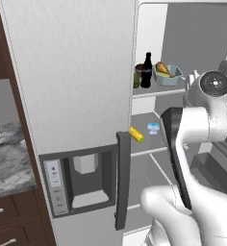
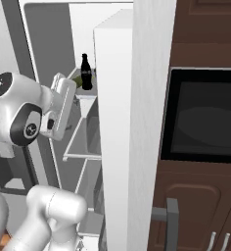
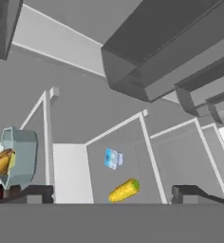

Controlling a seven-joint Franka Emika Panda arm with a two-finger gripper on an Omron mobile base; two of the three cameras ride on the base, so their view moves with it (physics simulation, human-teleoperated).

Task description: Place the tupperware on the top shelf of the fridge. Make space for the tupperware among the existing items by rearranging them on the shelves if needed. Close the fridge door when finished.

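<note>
The tupperware [image 1: 168, 75], a pale blue-grey tub with yellow and orange food in it, rests on the fridge's top shelf [image 1: 158, 92] to the right of a dark cola bottle [image 1: 146, 70]. In the hand view the tupperware [image 3: 19, 154] lies at the left edge. My gripper [image 3: 113, 198] is open with nothing between its dark fingertips [image 3: 38, 193]. It hangs in front of the open fridge, apart from every item. The white hand [image 2: 63, 105] sits level with the upper shelves.
A corn cob [image 1: 137, 134] and a small blue packet [image 1: 154, 127] lie on the second shelf. A green item [image 1: 136, 77] stands left of the bottle. The right fridge door [image 2: 112, 122] stands open; its bins [image 1: 221, 158] are beside my arm. The left door with dispenser [image 1: 81, 178] is closed.
</note>
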